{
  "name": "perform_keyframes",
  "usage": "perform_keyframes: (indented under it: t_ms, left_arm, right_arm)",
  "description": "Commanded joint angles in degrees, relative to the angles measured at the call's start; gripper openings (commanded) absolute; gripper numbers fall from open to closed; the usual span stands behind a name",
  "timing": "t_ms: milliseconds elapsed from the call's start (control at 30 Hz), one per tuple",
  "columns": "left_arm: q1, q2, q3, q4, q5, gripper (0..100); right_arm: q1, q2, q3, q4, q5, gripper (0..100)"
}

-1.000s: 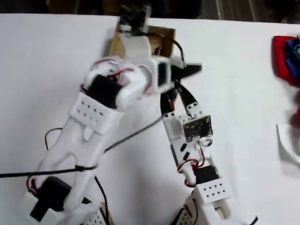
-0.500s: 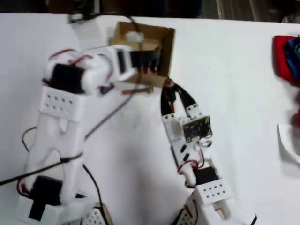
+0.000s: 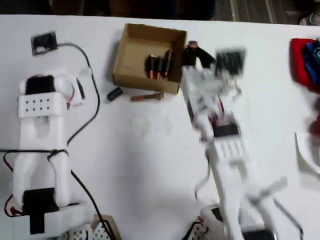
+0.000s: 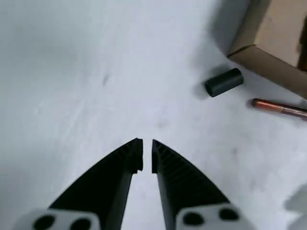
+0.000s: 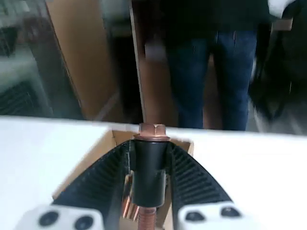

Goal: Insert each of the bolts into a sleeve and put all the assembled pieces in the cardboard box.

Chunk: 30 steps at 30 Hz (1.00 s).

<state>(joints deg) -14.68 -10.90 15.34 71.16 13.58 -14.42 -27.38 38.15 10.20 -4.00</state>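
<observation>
Right fingers [image 5: 192, 182] are pinching the held piece [image 5: 149, 167]. The sleeve stands upright between them, with the bolt's hex head poking out above the tips and the threaded end showing below. I've got that at the right edge of the box [image 3: 142, 83].

Left fingers [image 4: 115, 177] are pressed almost together, just a sliver of gap and nothing between them, hanging over the bare surface [image 3: 150, 150] on the left.

The loose sleeve [image 4: 224, 82] lies on its side well ahead of them, just off the box's near-left corner. The loose bolt [image 4: 280, 108] is flat on the surface just to its right, along the box's near wall.

My count: three pieces [image 3: 160, 65] side by side in the box, one in the right fingers, one loose sleeve and one loose bolt.
</observation>
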Motion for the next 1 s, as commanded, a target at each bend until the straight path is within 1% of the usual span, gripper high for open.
perform_keyframes:
  t_ms: [0,133,233,333,433,533,733,967]
  left_arm:
    - [-0.5,-0.3,8.0,-6.7,-0.3,2]
    - [-0.6,-0.3,16.3,-15.3,-0.3,2]
    - [-0.6,-0.3,21.3,-22.0,-0.4,2]
    - [-0.6,-0.3,26.6,-28.7,-0.4,2]
    - [-0.6,-0.3,29.9,-33.5,-0.4,2]
    - [-0.6,-0.3,30.9,-35.3,-0.4,2]
    - [-0.6,-0.3,30.9,-35.4,-0.3,2]
    - [-0.6,-0.4,30.6,-35.4,-0.3,2]
  right_arm:
    - [-2.0,21.4,-30.4,15.4,-2.6,2.0]
    - [-4.1,43.8,-63.5,34.1,-6.9,2.0]
    - [-5.0,60.4,-88.9,44.3,-9.9,1.9]
    - [-5.2,75.6,-111.9,48.2,-10.7,1.9]
    - [-6.5,87.8,-128.1,48.7,-10.4,1.9]
    - [-8.3,95.3,-133.6,48.2,-10.3,1.9]
    - [-10.5,101.8,-133.5,40.6,-10.4,1.9]
    - [-11.6,104.3,-131.3,41.5,-10.3,1.9]
